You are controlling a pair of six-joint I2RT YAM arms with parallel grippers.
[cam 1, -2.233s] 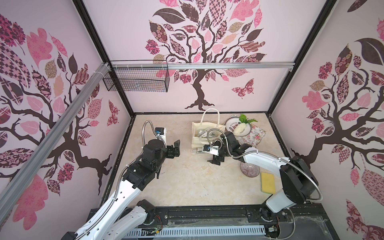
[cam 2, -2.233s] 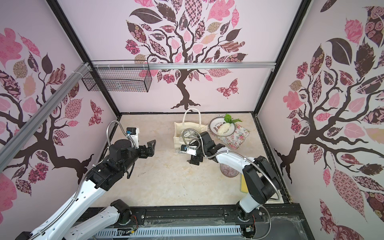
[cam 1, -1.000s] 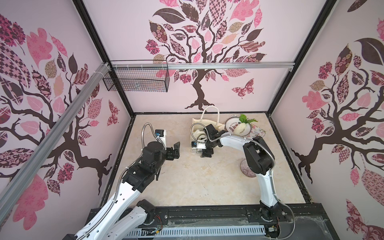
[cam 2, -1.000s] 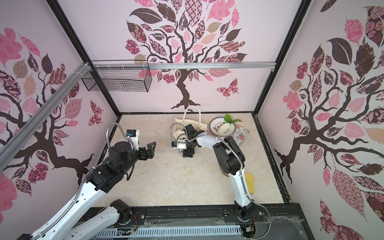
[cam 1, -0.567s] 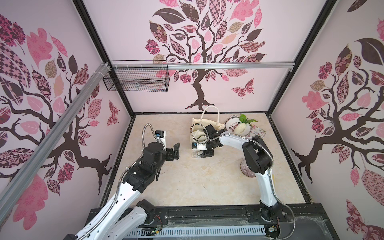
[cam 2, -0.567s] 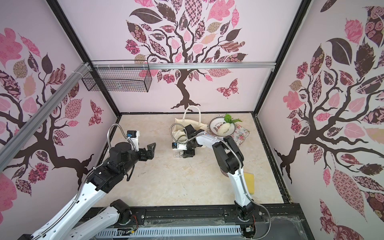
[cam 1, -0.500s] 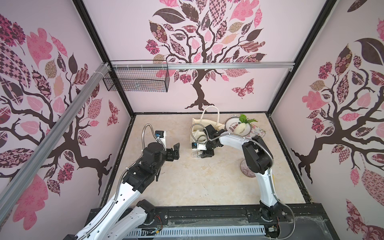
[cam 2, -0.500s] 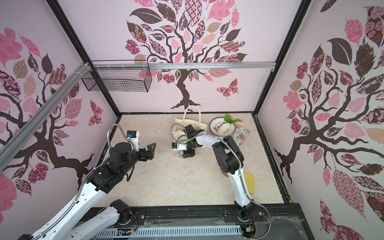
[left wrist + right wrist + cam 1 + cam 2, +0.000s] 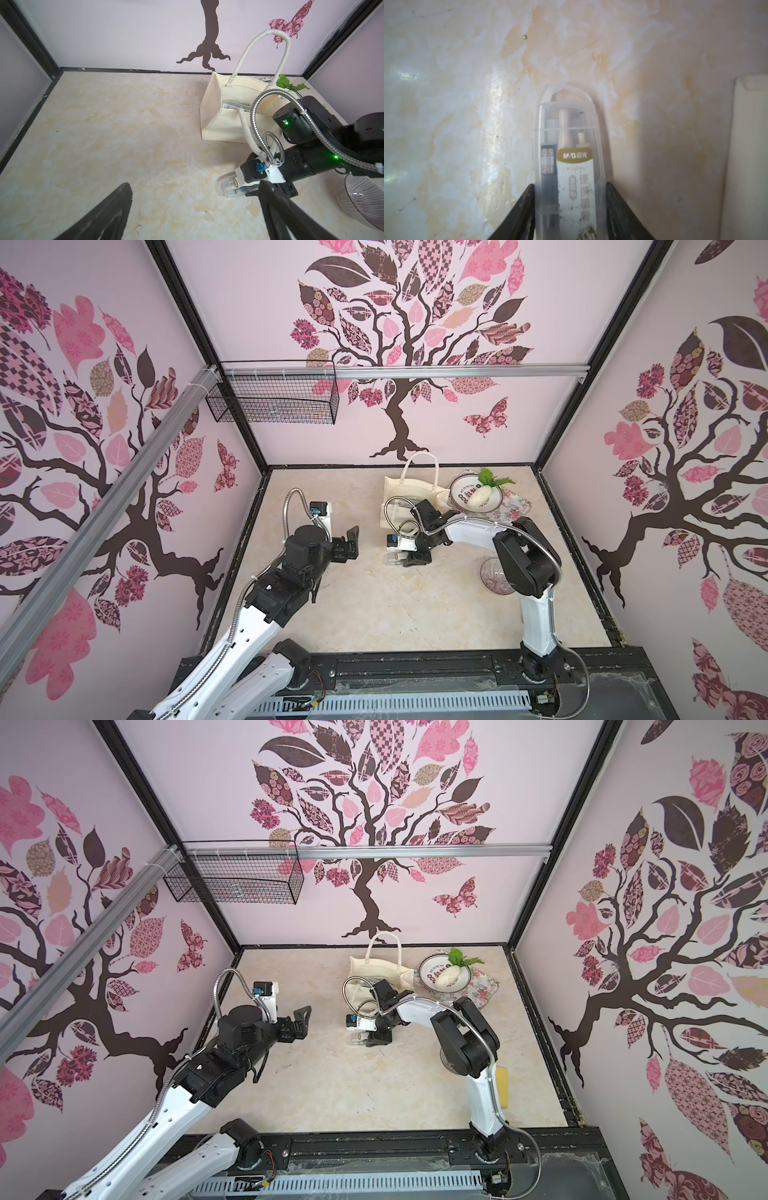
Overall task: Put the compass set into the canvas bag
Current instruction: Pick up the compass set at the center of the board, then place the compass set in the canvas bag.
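The compass set [image 9: 569, 158], a clear plastic case with a gold label, lies flat on the marble tabletop just in front of the canvas bag [image 9: 409, 493]. My right gripper [image 9: 570, 185] is shut on it, one black finger pressed against each long side. The case's rounded end sticks out to the left of the right gripper [image 9: 409, 561] in both top views. The cream bag stands open with one handle upright in the left wrist view [image 9: 220, 124]. My left gripper [image 9: 353, 541] hovers open and empty over the table's left half, apart from the case.
Another clear case [image 9: 234, 106] lies inside the bag. A plate [image 9: 461, 493] with a white vegetable and a floral tray [image 9: 515, 504] sit right of the bag. A glass bowl [image 9: 496, 574] and yellow sponge [image 9: 503, 1085] lie near the right arm. A wire basket [image 9: 272, 402] hangs on the back wall.
The right gripper's jaws have closed onto the compass set where it lies on the table. The left arm has stayed still.
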